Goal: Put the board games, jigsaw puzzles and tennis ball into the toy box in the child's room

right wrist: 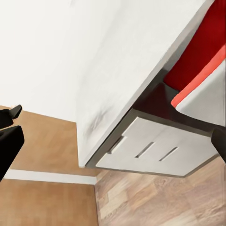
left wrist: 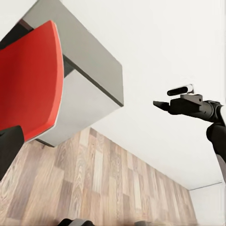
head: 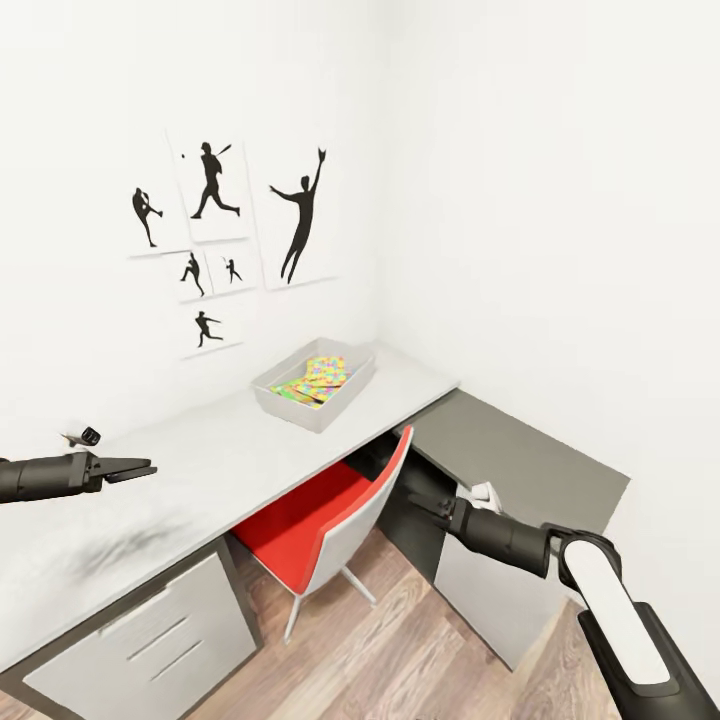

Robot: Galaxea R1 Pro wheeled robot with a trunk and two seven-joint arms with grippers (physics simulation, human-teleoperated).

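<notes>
The light grey toy box [head: 345, 392] stands on the white table [head: 200, 470] near the corner of the child's room. Multicoloured jigsaw puzzles [head: 318, 378] lie flat inside it. My left gripper [head: 148, 468] hovers over the table's left part, well short of the box, open and empty; one of its fingers [left wrist: 9, 148] shows at the edge of the left wrist view. My right gripper [head: 415, 500] hangs above table height beside the red chair, open and empty, and is also seen from the left wrist [left wrist: 157, 104]. The board games, tennis ball and bed are out of view.
A red chair [head: 320, 520] is pushed under the table between my arms. White drawers [head: 160, 640] sit under the table's left end. The lower dark grey side desk [head: 520, 450] runs along the right wall. Silhouette posters [head: 215, 240] hang above. The floor is wood plank [head: 400, 650].
</notes>
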